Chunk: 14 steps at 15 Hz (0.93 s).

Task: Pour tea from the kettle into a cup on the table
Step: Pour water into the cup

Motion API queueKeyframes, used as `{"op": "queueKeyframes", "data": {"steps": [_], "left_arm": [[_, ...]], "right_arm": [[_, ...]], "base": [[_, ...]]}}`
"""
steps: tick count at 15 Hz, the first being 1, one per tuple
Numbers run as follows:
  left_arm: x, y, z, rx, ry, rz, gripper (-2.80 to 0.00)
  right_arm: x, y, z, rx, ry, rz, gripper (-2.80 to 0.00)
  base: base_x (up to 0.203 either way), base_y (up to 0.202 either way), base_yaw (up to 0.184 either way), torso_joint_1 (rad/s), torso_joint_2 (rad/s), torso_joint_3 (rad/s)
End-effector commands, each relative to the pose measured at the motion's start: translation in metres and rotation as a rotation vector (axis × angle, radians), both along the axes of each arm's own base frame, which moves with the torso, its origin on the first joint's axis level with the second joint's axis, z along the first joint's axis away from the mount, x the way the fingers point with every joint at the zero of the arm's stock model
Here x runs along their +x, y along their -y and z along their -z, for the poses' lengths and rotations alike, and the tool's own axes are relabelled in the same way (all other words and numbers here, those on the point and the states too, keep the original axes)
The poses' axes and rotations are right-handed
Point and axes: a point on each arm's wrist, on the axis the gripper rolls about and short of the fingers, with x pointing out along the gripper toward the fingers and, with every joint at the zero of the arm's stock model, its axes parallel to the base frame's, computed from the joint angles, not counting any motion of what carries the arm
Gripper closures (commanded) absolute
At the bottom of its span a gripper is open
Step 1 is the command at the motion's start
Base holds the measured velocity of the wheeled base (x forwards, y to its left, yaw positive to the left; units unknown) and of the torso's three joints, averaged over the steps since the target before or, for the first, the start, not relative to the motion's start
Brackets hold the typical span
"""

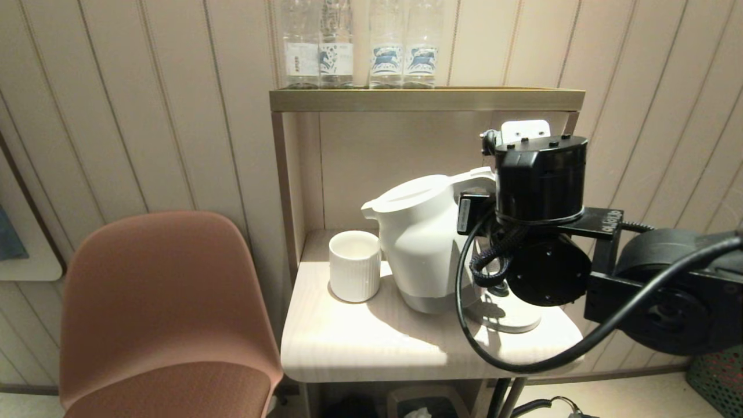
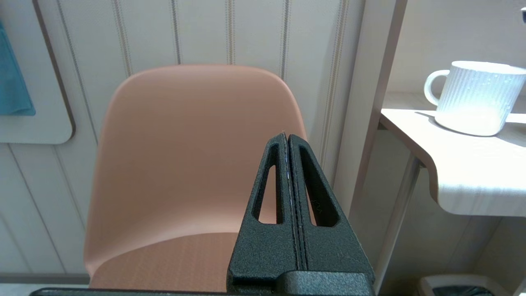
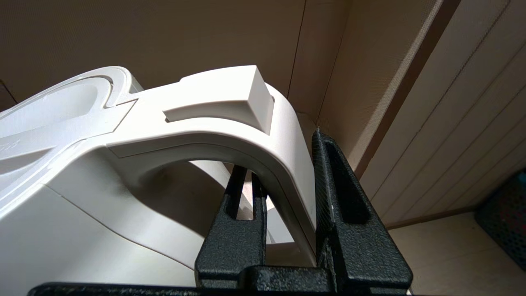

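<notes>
The white kettle (image 1: 424, 244) stands off its round base (image 1: 514, 318), just left of it, leaning slightly toward the cup. Whether its bottom touches the table (image 1: 371, 342) I cannot tell. My right gripper (image 3: 283, 164) is shut on the kettle's loop handle (image 3: 230, 123), one finger inside the loop and one outside. In the head view the right wrist (image 1: 540, 174) hides the fingers. The ribbed white cup (image 1: 354, 265) stands left of the kettle, under its spout (image 1: 369, 208); the left wrist view shows a small handle on the cup (image 2: 476, 96). My left gripper (image 2: 287, 137) is shut and empty, facing the chair.
A pinkish-brown chair (image 1: 162, 313) stands left of the table. Several clear bottles (image 1: 360, 46) line the brass-topped shelf (image 1: 426, 98) above. The shelf frame's post (image 1: 285, 191) rises close behind the cup. A bin (image 1: 426, 406) sits under the table, a dark basket (image 1: 720, 377) at the right.
</notes>
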Motion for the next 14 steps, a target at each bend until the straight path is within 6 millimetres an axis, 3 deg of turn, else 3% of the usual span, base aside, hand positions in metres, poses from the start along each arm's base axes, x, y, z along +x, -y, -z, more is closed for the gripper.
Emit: {"op": "queueKeyframes", "data": {"steps": [1,14], "left_arm": [[-0.0001,0.0,-0.0002,0.0,0.002,-0.001,0.0],[0.0,0.0,0.0,0.0,0.001,-0.001,0.0]], "right_arm": [[-0.0003,-0.0007,-0.0001,-0.001,0.002,0.001,0.0],[0.0001,-0.0014,-0.0045,-0.093,-0.014,-0.026,0.0]], "base": [[0.0,0.0,0.0,0.0,0.0,0.0],[0.0,0.0,0.0,0.0,0.0,0.0]]}}
